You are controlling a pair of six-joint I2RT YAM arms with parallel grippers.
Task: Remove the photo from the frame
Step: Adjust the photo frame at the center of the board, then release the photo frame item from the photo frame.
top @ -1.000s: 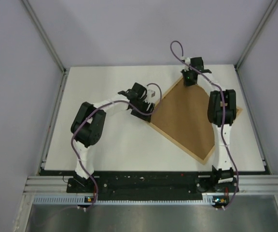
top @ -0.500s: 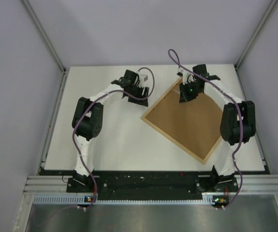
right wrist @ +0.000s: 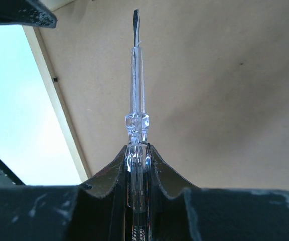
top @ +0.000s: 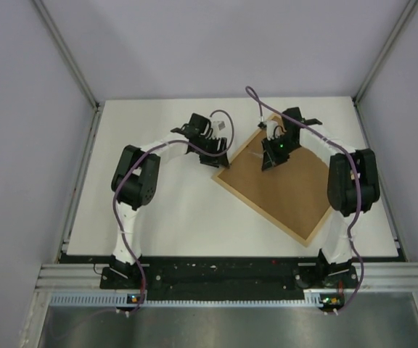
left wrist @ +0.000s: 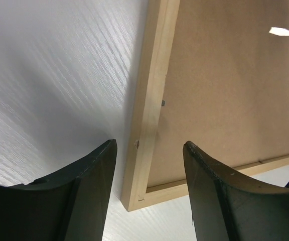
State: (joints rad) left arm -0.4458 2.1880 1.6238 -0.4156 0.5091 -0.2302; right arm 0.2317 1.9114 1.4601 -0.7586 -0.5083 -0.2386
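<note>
While the frame (top: 289,192) lies back-up, long axis far-left to near-right, we see the left pincer (left wrist: 149,144) apart, the right pincer (right wrist: 137,150) clamped on a screwdriver (right wrist: 136,100).

Brought right gripper (top: 268,161) in from frame's (left wrist: 152,85) far corner over its back. Swung left gripper (top: 218,154) off frame's left corner, then back beside it.

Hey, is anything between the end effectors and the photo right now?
Yes. The frame lies face down, and its brown backing fills the whole back. No photo shows; presumably it sits underneath that backing.
</note>
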